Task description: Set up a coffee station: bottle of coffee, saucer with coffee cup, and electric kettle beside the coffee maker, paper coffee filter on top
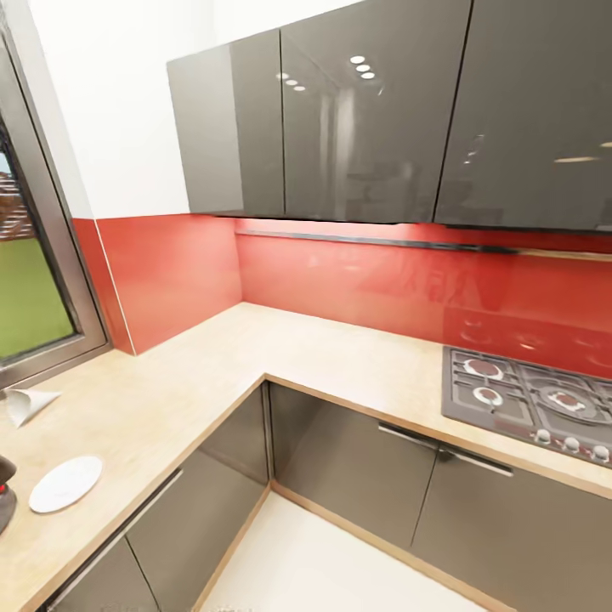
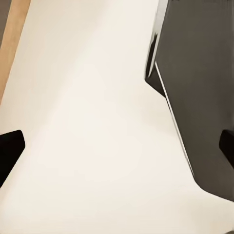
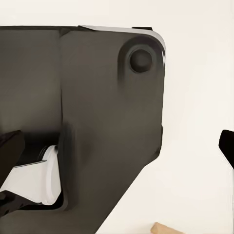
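The light wood-grain kitchen countertop [image 1: 255,357] runs in an L around the corner. A small white saucer [image 1: 65,484] lies flat on its left arm, with nothing on it. Behind it a white paper coffee filter [image 1: 27,403] lies on its side as a cone. A dark shape with a red spot, the coffee maker's edge [image 1: 5,493], is cut off by the frame just left of the saucer. My left gripper [image 2: 117,151] hangs open over pale floor. My right gripper [image 3: 117,151] is open too, above the robot's dark base, holding nothing.
A gas hob [image 1: 531,404] is set into the counter at the right. Glossy grey wall cabinets [image 1: 357,110] hang over a red backsplash. A window [image 1: 25,280] stands at the far left. Pale floor [image 1: 314,561] lies before the grey base cabinets.
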### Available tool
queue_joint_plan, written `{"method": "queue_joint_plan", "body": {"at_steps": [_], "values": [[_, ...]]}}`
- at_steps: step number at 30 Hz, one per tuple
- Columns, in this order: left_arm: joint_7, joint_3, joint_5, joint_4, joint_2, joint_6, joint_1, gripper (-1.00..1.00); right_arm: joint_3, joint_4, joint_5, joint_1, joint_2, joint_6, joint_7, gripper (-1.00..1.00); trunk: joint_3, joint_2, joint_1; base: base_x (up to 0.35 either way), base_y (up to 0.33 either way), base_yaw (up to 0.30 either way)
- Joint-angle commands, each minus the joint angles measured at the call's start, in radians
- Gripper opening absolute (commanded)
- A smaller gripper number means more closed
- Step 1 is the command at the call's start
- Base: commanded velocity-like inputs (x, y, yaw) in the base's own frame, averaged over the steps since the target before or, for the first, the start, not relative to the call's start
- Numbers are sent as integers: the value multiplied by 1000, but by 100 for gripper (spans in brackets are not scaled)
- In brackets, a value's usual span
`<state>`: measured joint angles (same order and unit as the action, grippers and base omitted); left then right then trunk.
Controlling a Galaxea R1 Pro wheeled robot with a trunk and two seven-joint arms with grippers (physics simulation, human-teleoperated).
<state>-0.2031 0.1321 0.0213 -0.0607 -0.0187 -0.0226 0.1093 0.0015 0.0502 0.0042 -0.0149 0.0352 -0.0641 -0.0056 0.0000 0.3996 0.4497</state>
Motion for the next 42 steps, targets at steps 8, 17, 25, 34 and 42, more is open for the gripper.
{"method": "queue_joint_plan", "body": {"at_steps": [8, 17, 25, 34, 42], "values": [[4, 1, -2, -7, -3, 0, 1, 100, 0, -2, 1, 0, 0, -3, -1, 100, 0, 0, 0, 0, 0, 280], [-4, -2, -3, 0, 0, 84, 1, 100, 2, -3, 2, 0, 0, -3, -1, 100, 0, 0, 0, 114, -180, 280], [-7, -1, -3, 1, -1, 98, 1, 100, 2, -3, 3, 0, 0, -3, -1, 100, 0, 0, 0, 153, -235, 280], [-7, 6, 3, 3, -7, 101, 3, 100, 2, -3, 3, 0, 0, -3, -1, 100, 0, 0, 0, 199, -228, 280], [5, -2, 0, 6, -2, 89, 3, 100, 2, -3, 3, 0, 0, -3, -1, 100, 0, 0, 0, 71, -33, 280]]}}
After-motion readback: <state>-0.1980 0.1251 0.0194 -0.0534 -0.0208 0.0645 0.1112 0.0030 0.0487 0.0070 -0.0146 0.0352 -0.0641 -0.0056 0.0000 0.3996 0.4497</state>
